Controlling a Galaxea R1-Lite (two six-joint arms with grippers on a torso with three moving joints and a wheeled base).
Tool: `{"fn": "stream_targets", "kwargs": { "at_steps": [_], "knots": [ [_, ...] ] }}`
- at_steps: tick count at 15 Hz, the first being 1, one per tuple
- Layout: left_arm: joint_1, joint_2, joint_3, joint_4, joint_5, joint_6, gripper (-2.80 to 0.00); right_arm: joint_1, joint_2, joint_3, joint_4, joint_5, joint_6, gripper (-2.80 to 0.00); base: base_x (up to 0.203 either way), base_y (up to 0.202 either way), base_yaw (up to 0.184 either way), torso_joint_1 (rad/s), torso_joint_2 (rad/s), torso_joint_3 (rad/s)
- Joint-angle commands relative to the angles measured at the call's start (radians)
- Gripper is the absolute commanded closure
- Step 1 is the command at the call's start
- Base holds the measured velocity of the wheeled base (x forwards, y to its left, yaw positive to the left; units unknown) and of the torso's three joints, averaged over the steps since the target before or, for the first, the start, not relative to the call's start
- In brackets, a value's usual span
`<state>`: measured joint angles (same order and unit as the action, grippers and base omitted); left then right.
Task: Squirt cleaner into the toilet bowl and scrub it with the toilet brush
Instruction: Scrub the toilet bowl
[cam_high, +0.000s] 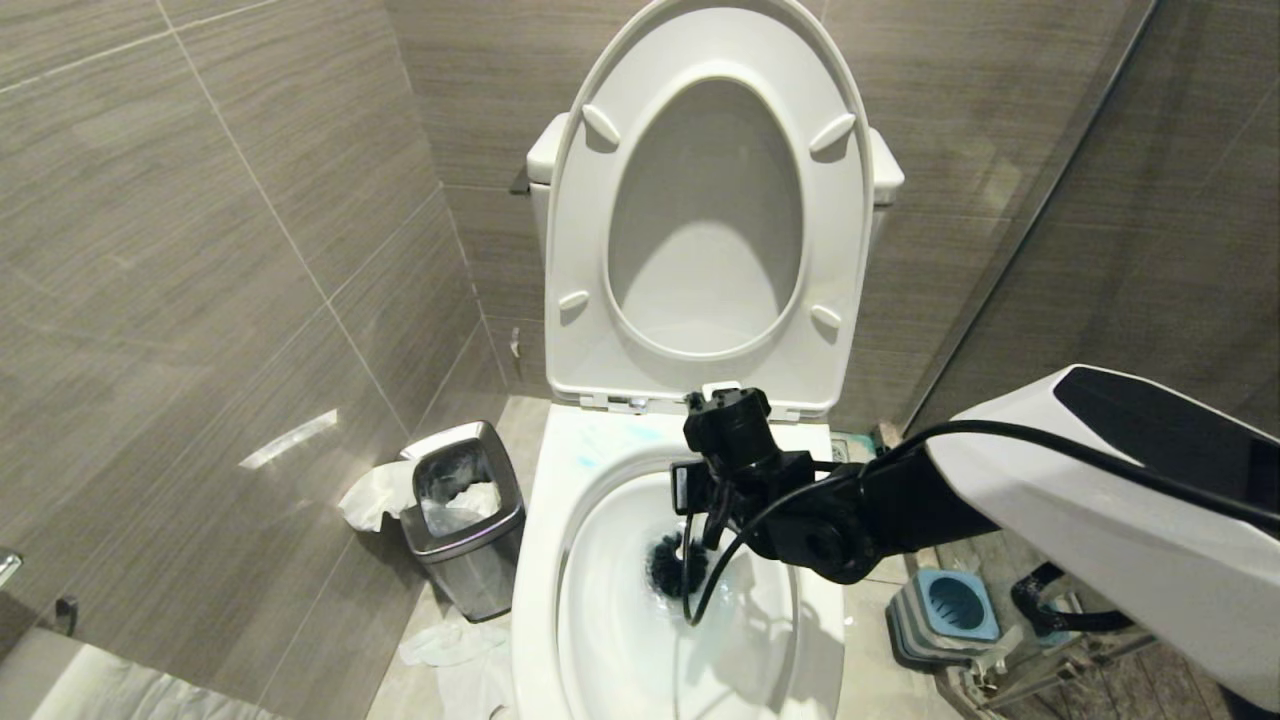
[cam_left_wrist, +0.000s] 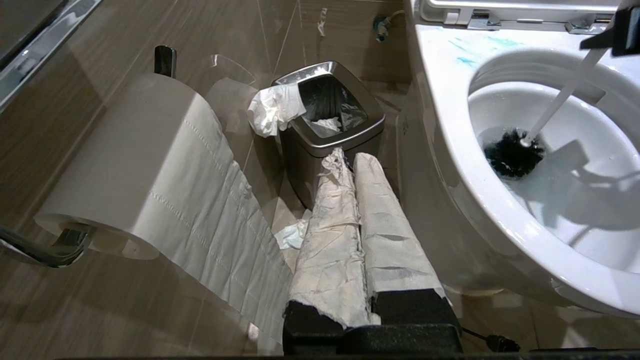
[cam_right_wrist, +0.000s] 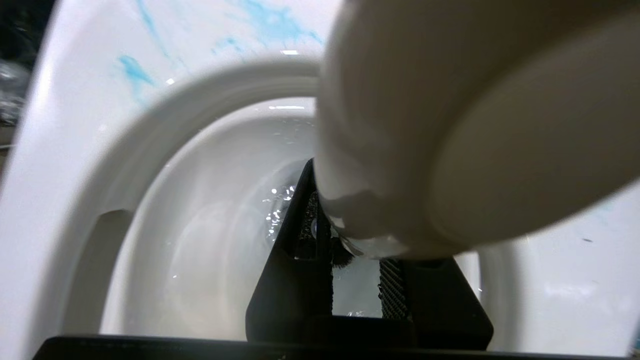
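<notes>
My right gripper (cam_high: 700, 505) hangs over the white toilet bowl (cam_high: 540, 560) and is shut on the slim white handle of the toilet brush (cam_left_wrist: 560, 100). The brush's black bristle head (cam_high: 672, 566) sits low in the basin at the water. In the right wrist view the handle's rounded end (cam_right_wrist: 450, 125) fills the frame above the gripper (cam_right_wrist: 350, 235). Turquoise cleaner (cam_high: 620, 435) streaks the back rim (cam_right_wrist: 135, 70). My left gripper (cam_left_wrist: 352, 157), its fingers wrapped in paper and shut on nothing, is parked low beside the bowl (cam_left_wrist: 450, 125), out of the head view.
A steel waste bin (cam_high: 465, 520) with tissue stands left of the toilet. A toilet roll (cam_left_wrist: 150, 165) hangs on the wall by my left arm. The blue-topped brush holder (cam_high: 945, 610) sits on the floor to the right. The seat (cam_high: 580, 250) is raised.
</notes>
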<state>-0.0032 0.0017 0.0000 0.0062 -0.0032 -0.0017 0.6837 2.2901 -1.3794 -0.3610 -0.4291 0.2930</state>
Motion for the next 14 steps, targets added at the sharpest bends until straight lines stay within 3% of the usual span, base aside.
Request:
{"fn": "stream_targets", "kwargs": {
  "at_steps": [1, 3, 6, 14],
  "knots": [
    [0.000, 0.000, 0.002, 0.000, 0.000, 0.000, 0.00, 0.021, -0.167, 0.057, 0.008, -0.004, 0.002, 0.00, 0.000, 0.000, 0.000, 0.000, 0.00, 0.000],
    [0.000, 0.000, 0.002, 0.000, 0.000, 0.000, 0.00, 0.041, -0.273, 0.124, 0.034, -0.017, 0.002, 0.00, 0.000, 0.000, 0.000, 0.000, 0.00, 0.000],
    [0.000, 0.000, 0.002, 0.000, 0.000, 0.000, 0.00, 0.056, -0.275, 0.171, 0.046, -0.031, 0.003, 0.00, 0.000, 0.000, 0.000, 0.000, 0.00, 0.000],
    [0.000, 0.000, 0.002, 0.000, 0.000, 0.000, 0.00, 0.055, 0.007, 0.023, -0.015, -0.084, -0.010, 0.00, 0.000, 0.000, 0.000, 0.000, 0.00, 0.000]
  ]
}}
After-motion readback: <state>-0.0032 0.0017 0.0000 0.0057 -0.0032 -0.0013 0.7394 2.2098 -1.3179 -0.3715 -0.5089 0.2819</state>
